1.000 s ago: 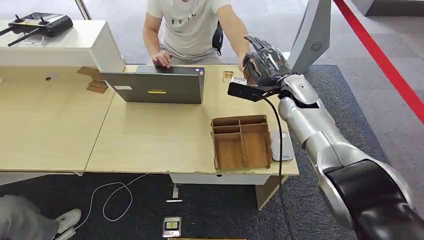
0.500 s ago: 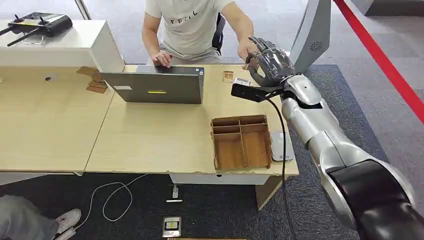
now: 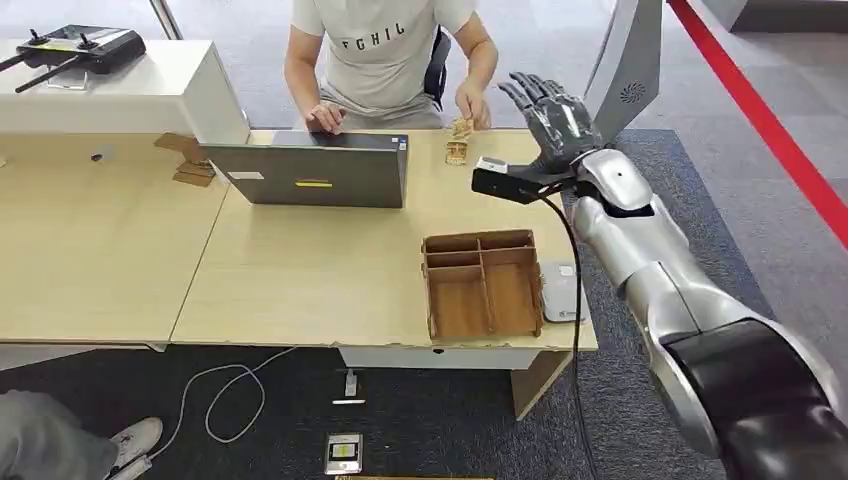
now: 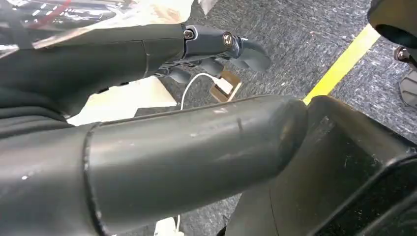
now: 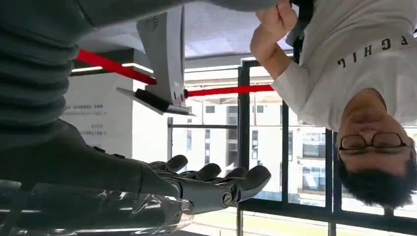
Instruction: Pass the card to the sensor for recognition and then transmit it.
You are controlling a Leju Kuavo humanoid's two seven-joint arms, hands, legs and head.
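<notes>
My right hand (image 3: 555,110) is raised over the far right corner of the desk, fingers spread and nothing in it; the right wrist view shows the same hand (image 5: 216,184) with straight, empty fingers. Across the desk a person's hand (image 3: 470,100) is closed just above a small wooden stand (image 3: 457,150); I cannot tell whether the card is in that fist (image 5: 273,24). A flat grey sensor pad (image 3: 560,292) lies beside the wooden tray (image 3: 483,283). My left hand (image 4: 216,49) hangs by the floor, fingers loose and empty.
An open grey laptop (image 3: 318,172) stands in front of the seated person (image 3: 380,50). A grey kiosk post (image 3: 625,65) rises right behind my right hand. A white cabinet (image 3: 120,90) with a remote controller stands at the back left. A black cable runs along my right arm.
My right hand has lifted and drawn back to the right, away from the person's hand, and its fingers have spread. The person's hand has pulled back toward their body.
</notes>
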